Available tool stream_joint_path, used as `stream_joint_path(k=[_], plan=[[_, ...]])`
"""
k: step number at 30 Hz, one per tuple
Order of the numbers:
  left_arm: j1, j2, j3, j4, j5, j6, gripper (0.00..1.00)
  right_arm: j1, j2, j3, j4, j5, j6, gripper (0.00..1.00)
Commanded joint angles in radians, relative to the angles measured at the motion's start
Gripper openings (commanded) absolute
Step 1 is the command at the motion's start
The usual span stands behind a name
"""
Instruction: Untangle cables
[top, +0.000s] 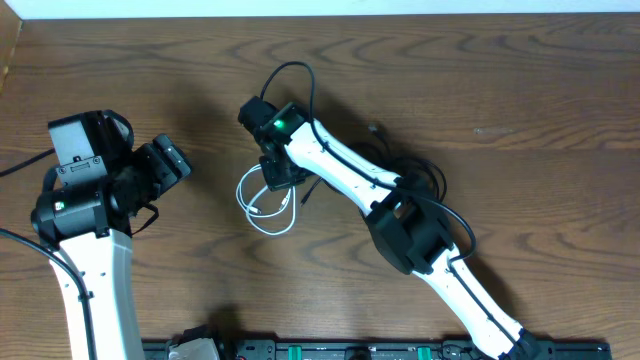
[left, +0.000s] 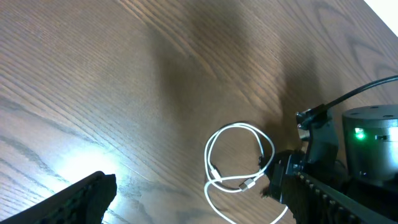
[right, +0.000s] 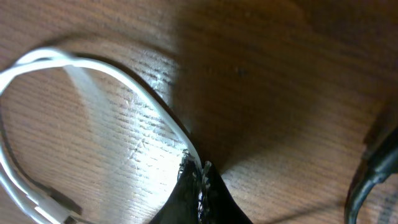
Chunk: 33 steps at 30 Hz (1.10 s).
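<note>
Thin white looped cable (right: 124, 78): mid brown wood-grain worktop (top: 480, 80), light and floppy, so it drags whole. Best hold is near a plug. Right gripper (top: 272, 180) pinched closed on its loop. Left gripper (top: 172, 163) wide open, empty.

This looks like a robotics lab bench. Two white-and-black robot arms, the left arm (top: 95, 270) and the right arm (top: 340, 170), are set at the near edge of a bare wood-grain table (top: 480, 90). A green status light (top: 280, 126) glows on the right one. A black equipment rail (top: 350, 350) with green-marked connectors lines that edge.
</note>
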Motion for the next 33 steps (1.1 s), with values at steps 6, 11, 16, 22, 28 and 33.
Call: stream_joint_path(k=[6,11,16,22,28,33], plan=[[0.005,0.006,0.004,-0.002,-0.010,-0.005,0.92,-0.037,-0.095,0.067,-0.007,-0.027,-0.127,0.01],[0.005,0.006,0.004,-0.002,-0.010,-0.005,0.92,-0.071,-0.222,0.069,-0.002,-0.028,-0.167,0.01],[0.005,0.006,0.004,-0.002,-0.010,-0.005,0.92,-0.138,-0.362,0.069,0.027,-0.029,-0.188,0.01],[0.005,0.006,0.004,-0.002,-0.010,-0.005,0.92,-0.283,-0.521,0.069,0.118,-0.031,-0.217,0.01],[0.005,0.006,0.004,-0.002,-0.010,-0.005,0.92,-0.433,-0.601,0.069,0.094,-0.043,-0.218,0.01],[0.005,0.006,0.004,-0.002,-0.010,-0.005,0.93,-0.518,-0.606,0.069,0.068,-0.072,-0.233,0.01]])
